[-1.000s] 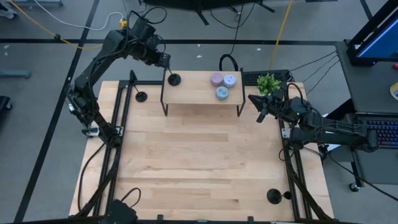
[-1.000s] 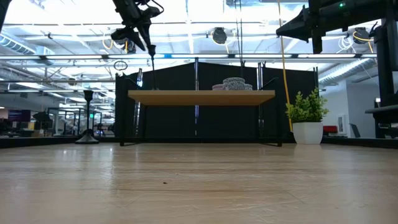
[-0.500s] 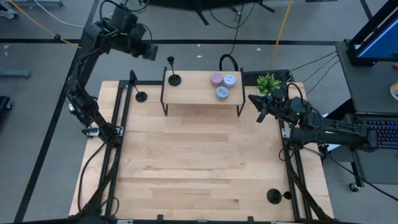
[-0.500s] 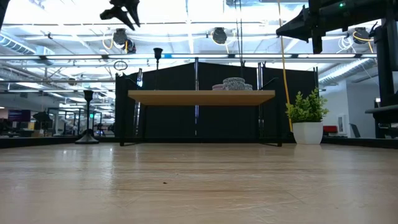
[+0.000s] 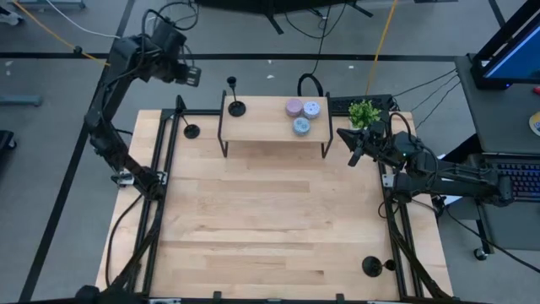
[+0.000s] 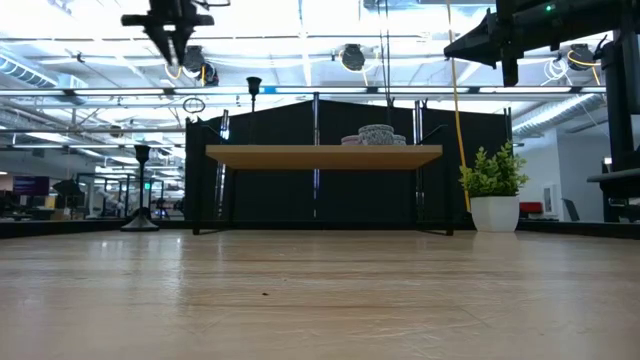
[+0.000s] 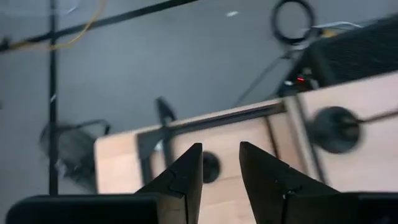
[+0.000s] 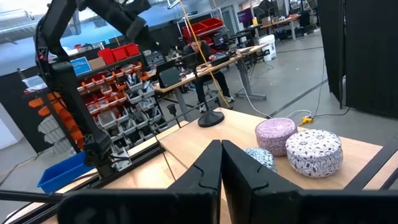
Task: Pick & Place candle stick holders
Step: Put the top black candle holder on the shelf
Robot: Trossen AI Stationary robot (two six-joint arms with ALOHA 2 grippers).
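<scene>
The left gripper point(image 7: 219, 171) has its dark fingers point(image 7: 186, 177) slightly parted, holding nothing. Just beyond them lies a black round base point(image 7: 210, 167) on the wooden table point(image 7: 118, 165); another round base point(image 7: 336, 129) sits farther off.

— Where are you running this rig?
— You're in a robotics lab or workshop: racks of red and orange parts bins point(image 8: 115, 78) at your ten o'clock, desks point(image 8: 208, 62) with a seated person point(image 8: 200, 53) at twelve, cables point(image 5: 76, 34) across grey floor, bright ceiling lights point(image 6: 350, 55) overhead.
</scene>
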